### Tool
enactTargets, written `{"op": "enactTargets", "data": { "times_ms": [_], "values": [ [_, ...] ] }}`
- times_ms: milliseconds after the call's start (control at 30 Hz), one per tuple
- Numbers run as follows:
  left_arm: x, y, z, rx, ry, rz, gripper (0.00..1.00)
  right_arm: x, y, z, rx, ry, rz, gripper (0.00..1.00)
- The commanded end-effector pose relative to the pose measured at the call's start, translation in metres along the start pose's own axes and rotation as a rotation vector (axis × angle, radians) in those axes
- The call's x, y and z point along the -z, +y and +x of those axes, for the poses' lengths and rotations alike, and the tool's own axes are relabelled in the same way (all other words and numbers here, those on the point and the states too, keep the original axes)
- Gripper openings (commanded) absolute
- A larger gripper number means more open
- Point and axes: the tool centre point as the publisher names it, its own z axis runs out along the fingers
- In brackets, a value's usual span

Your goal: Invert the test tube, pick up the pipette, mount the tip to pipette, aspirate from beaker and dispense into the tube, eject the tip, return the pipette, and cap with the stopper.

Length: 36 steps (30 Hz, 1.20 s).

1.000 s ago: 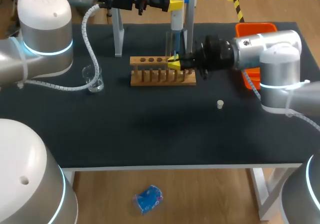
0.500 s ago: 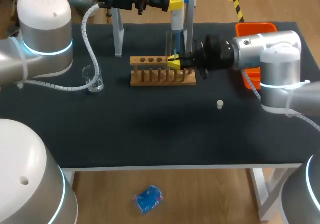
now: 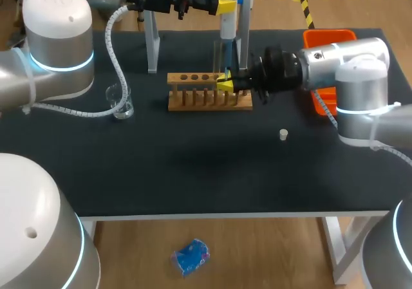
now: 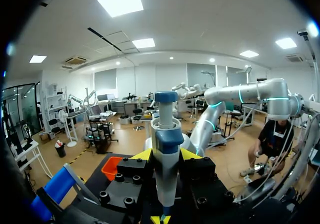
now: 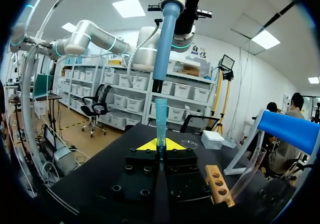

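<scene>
High overview — close wrist views, common pipette (image 5: 163, 39)

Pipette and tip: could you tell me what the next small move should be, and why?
Probably ease the left end effector down: its pipette hangs just above the upright tip in the right end effector, roughly in line, not yet seated.

A robotics laboratory is shown. Chemistry ware is seen at a black table (image 3: 193, 173): a wooden tube rack (image 3: 210, 93), a glass beaker (image 3: 120, 102), a pipette (image 4: 165, 149) and a blue pipette tip (image 5: 161, 119). The table is flanked by two grey robot limbs, the left arm (image 3: 58, 51) and the right arm (image 3: 347, 64).
</scene>
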Motion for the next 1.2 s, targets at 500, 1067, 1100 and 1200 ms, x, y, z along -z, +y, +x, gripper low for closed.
{"op": "enactTargets", "data": {
  "times_ms": [500,1067,1100,1200],
  "values": [
    [0.0007,-0.0007,-0.0004,0.000,0.002,-0.002,0.00,0.0004,0.0104,-0.0020,0.013,-0.002,-0.025,0.00],
    [0.0007,-0.0007,-0.0004,0.000,0.002,-0.002,0.00,0.0024,0.0020,0.0009,0.057,0.000,0.038,0.00],
    [0.0007,-0.0007,-0.0004,0.000,0.002,-0.002,0.00,0.0024,0.0021,0.0007,0.058,-0.001,0.038,0.00],
    [0.0007,-0.0007,-0.0004,0.000,0.002,-0.002,0.00,0.0021,0.0024,0.0001,0.060,-0.001,0.038,0.00]
  ]
}}
